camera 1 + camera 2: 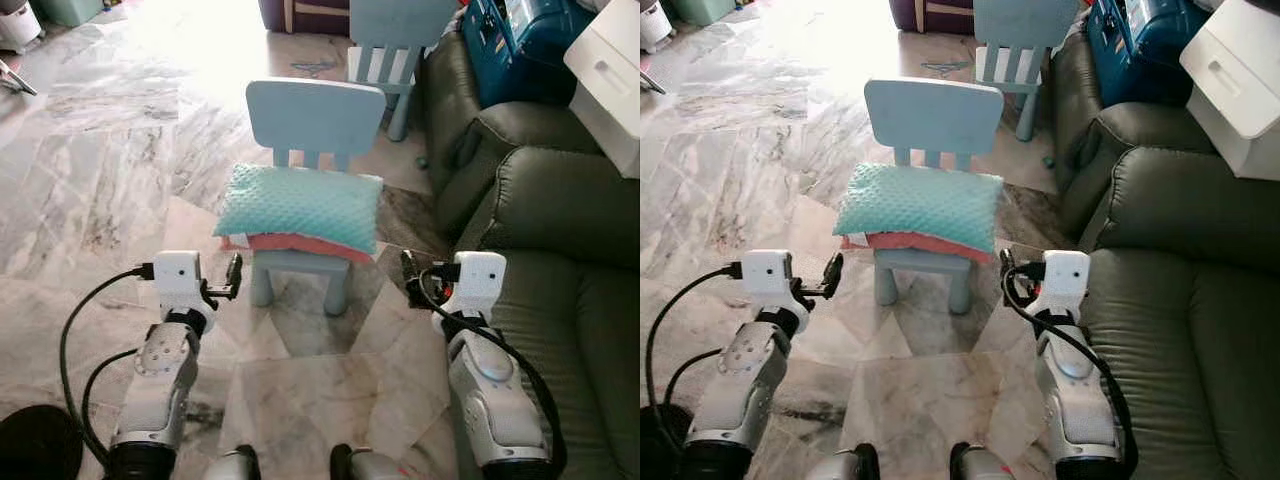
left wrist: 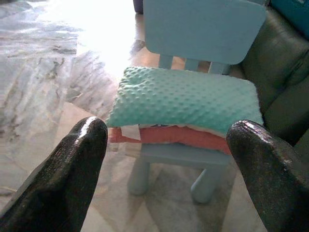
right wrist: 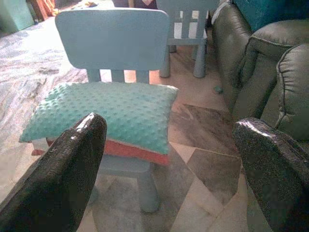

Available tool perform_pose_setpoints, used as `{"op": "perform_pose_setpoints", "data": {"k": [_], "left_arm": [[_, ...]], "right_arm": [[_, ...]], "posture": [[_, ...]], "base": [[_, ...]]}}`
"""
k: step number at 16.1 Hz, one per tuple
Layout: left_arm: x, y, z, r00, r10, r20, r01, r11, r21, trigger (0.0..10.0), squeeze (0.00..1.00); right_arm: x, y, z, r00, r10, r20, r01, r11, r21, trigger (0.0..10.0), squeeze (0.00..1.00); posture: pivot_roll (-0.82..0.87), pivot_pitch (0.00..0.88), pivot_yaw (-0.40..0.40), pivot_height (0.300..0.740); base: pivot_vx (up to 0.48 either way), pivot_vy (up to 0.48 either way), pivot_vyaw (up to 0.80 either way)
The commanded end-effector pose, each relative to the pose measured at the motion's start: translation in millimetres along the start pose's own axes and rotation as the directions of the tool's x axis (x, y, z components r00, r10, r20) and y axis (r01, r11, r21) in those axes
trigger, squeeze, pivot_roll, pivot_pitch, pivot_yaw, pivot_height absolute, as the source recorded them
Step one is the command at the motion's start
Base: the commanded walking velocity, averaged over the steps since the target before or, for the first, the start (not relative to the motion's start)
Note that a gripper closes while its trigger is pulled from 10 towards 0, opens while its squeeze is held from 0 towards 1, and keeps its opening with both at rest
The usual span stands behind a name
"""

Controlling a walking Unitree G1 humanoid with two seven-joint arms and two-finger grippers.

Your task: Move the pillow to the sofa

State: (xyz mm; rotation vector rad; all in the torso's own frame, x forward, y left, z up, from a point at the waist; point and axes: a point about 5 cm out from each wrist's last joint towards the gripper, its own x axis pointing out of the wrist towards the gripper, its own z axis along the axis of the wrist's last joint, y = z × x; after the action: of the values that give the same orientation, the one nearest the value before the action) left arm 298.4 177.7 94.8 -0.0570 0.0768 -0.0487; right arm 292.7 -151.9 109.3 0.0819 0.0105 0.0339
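Both sets of jaws are held wide apart and nothing is gripped by either. From the head camera, the left gripper (image 1: 234, 276) is seen raised just short of the near left corner of a small blue chair (image 1: 315, 115), and the right gripper (image 1: 409, 278) is raised near the chair's right front leg, close beside the green sofa (image 1: 560, 230). A teal dotted pillow (image 1: 300, 207) with a coral underside is laid across the chair seat, its edges overhanging the front; it is touched by neither gripper. A second blue chair (image 1: 395, 40) is placed behind the first, on the marble floor (image 1: 90, 170). A white drawer unit (image 1: 610, 70) is seen over the sofa's arm.
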Motion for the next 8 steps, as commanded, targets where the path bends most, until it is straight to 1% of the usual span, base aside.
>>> {"op": "perform_pose_setpoints", "data": {"k": [1,4,6,7,8], "left_arm": [[-2.5,5.0,3.7,1.000,0.001,0.018,-0.001,1.000,0.030,10.0,0.00],[-0.1,9.0,10.1,0.999,-0.006,0.035,0.005,0.999,0.032,10.0,0.00],[0.6,8.8,10.5,0.999,-0.005,0.038,0.005,1.000,0.007,10.0,0.00],[0.5,7.4,9.9,0.999,-0.011,0.042,0.012,1.000,-0.027,10.0,0.00],[0.0,5.5,10.5,0.999,-0.014,0.050,0.015,1.000,-0.017,10.0,0.00]], "right_arm": [[-2.3,-0.9,-1.5,1.000,-0.017,0.005,0.017,1.000,0.018,10.0,0.00],[-0.7,7.7,-1.8,1.000,-0.002,0.011,0.001,0.999,0.033,10.0,0.00],[1.0,6.5,-0.6,1.000,0.001,0.013,-0.001,0.999,0.032,10.0,0.00],[1.8,5.5,0.5,1.000,0.004,0.015,-0.005,1.000,0.028,10.0,0.00],[2.1,4.7,1.3,1.000,0.006,0.018,-0.007,1.000,0.024,10.0,0.00]], "posture": [[-0.07,0.203,-0.002,0.740],[-0.07,0.201,0.000,0.740],[-0.07,0.202,-0.008,0.740],[-0.07,0.202,-0.012,0.740],[-0.07,0.199,-0.016,0.740]], "base": [[0.000,0.000,0.00],[0.000,0.000,0.00],[0.000,0.000,0.00],[0.000,0.000,0.00],[0.326,0.000,0.00]]}}
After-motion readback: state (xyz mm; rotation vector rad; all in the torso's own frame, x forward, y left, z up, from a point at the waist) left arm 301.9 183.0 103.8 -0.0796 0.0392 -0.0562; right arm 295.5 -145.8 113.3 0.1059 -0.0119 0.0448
